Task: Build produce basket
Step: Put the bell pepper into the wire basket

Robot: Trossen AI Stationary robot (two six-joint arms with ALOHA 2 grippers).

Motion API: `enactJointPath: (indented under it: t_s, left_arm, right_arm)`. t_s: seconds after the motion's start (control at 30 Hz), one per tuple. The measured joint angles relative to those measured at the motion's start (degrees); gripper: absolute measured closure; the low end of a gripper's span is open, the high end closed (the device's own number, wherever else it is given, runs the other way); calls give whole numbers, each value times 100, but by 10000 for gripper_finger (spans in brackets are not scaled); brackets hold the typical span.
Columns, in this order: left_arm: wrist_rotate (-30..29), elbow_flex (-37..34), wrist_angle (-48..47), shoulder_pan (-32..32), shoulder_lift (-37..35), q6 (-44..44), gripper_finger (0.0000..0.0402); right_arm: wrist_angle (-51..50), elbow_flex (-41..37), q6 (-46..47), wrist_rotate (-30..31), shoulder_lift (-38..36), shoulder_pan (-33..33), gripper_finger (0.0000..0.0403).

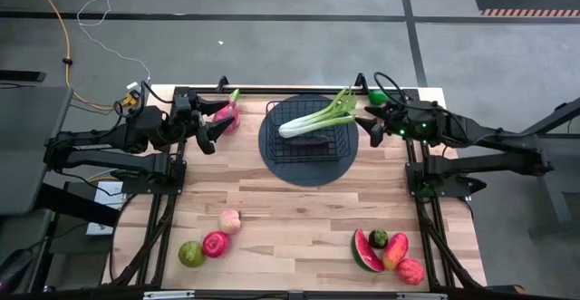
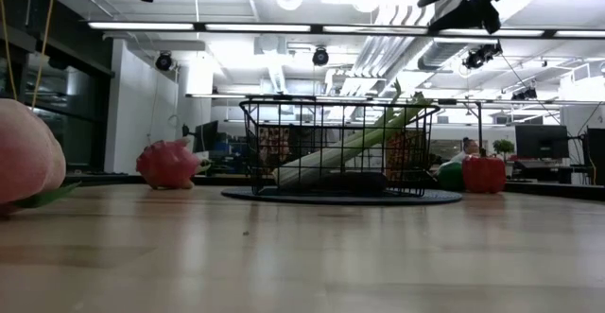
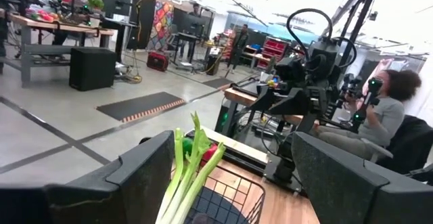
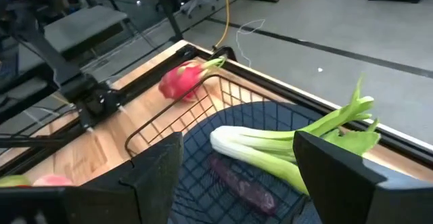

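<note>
The black wire basket (image 1: 311, 137) stands on a dark round mat (image 1: 272, 155) at the table's far middle. A green-white leafy stalk (image 1: 317, 119) lies in it, its white end down inside and its leaves over the far right rim; a dark purple piece (image 4: 242, 183) lies on the basket floor. A pink dragon fruit (image 1: 227, 116) lies on the table left of the basket. My left gripper (image 1: 207, 130) is open and empty, up in the air beside the dragon fruit. My right gripper (image 1: 372, 128) is open and empty, up in the air at the basket's right side.
A red pepper (image 2: 484, 174) and a green one (image 2: 450, 175) sit at the far right corner. Near the front edge lie a peach (image 1: 230, 221), a red apple (image 1: 216, 244) and a green apple (image 1: 190, 254) on the left, and a watermelon slice (image 1: 366, 250) with other fruit on the right.
</note>
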Motion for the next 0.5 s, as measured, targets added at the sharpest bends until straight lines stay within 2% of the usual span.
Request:
enactJointPath:
  t_s: [0.33, 0.5]
  left_arm:
    - [-21, 0, 2, 0, 0, 0, 112]
    - [-26, 0, 2, 0, 0, -2, 112]
  right_arm:
    - [-31, 14, -52, 82, 22, -136, 130]
    - [-117, 24, 761, 821, 113, -386, 130]
